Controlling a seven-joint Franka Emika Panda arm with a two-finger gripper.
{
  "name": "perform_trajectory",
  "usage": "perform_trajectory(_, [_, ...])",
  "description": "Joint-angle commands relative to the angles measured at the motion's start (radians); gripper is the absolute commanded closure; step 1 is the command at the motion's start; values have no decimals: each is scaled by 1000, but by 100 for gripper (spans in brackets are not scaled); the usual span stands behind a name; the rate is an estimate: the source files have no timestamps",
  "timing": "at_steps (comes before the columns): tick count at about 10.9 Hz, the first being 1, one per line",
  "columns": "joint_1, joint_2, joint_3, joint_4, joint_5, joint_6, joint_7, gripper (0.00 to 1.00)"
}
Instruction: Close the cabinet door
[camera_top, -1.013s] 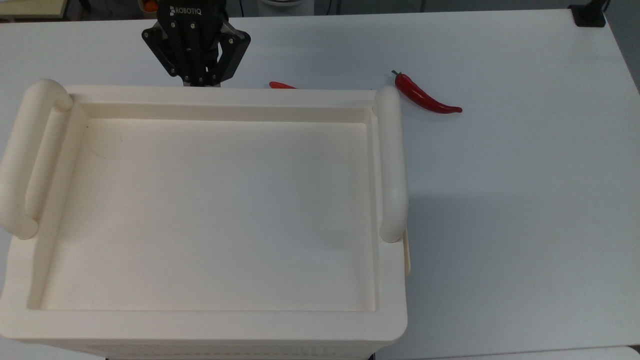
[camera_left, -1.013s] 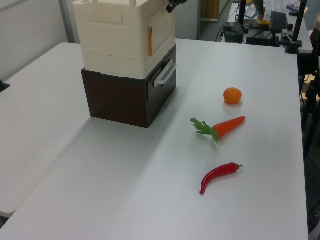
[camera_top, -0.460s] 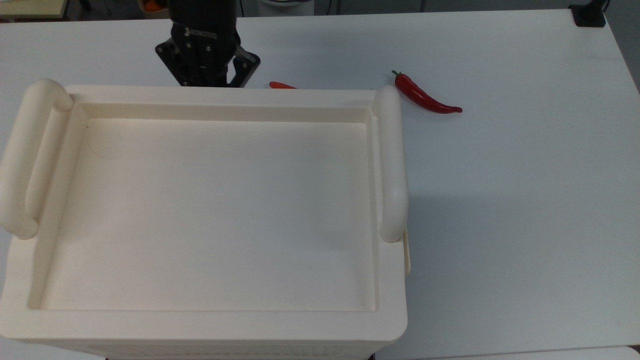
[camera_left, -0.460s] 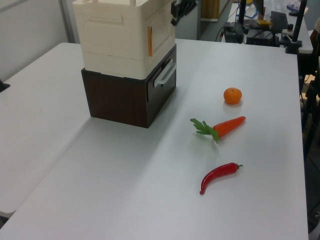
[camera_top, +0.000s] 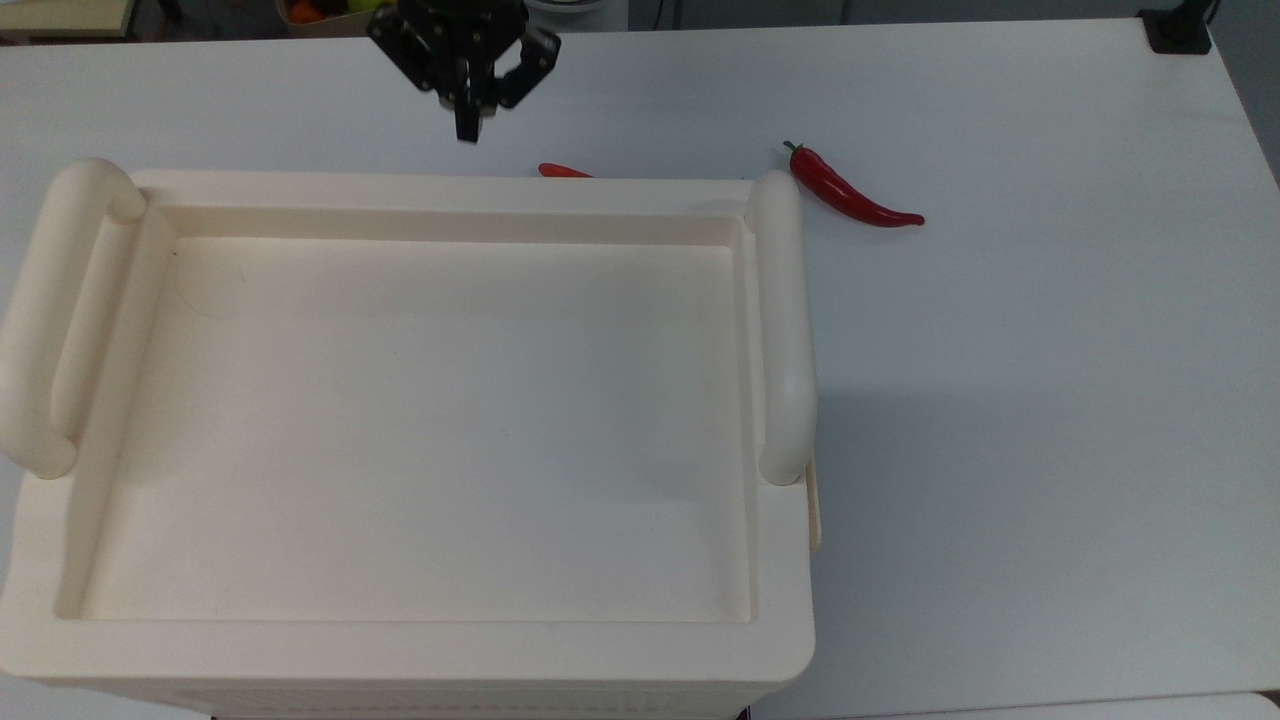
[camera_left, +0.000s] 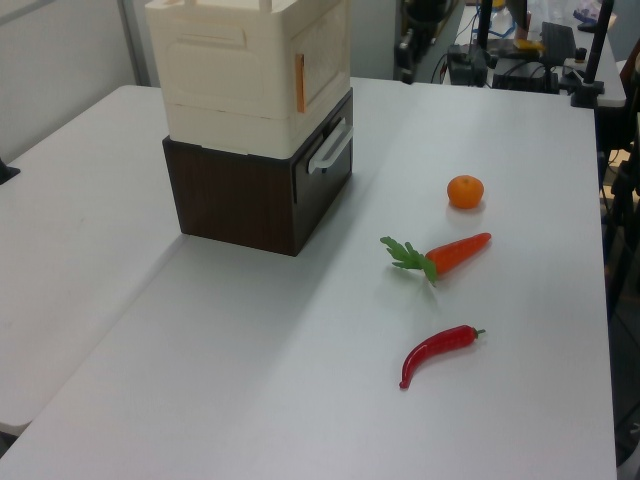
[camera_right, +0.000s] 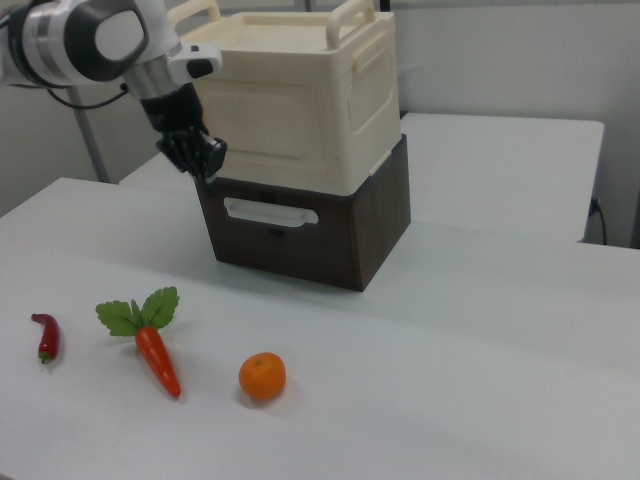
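Cabinet door (camera_right: 270, 120) flush against cream cabinet (camera_right: 350, 110) front atop dark drawer unit (camera_right: 330, 225), gripper (camera_right: 205, 160) fingers together, just off door at 9 o'clock in right view, not touching.

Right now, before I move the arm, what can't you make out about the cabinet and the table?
Door: in the right view its seam is too fine to tell whether it is fully shut; in the top view the top of the cabinet hides it.
Carrot: in the top view the cabinet hides all but a tip.
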Motion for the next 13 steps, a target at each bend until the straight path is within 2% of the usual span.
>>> perform_trajectory(1, [4, -140, -6, -146, -4, -103, -129, 94])
perform_trajectory(3, [-30, -174, 6, -191, 2, -103, -160, 93])
perform_trajectory(5, [-108, -173, 78, -186, 4, -101, -157, 79])
perform_trajectory(6, [-113, -171, 86, -186, 4, -103, -148, 49])
perform_trajectory(8, [-116, -167, 84, -186, -1, -104, -150, 0])
perform_trajectory(13, [-121, -167, 86, -179, 1, -141, -145, 0])
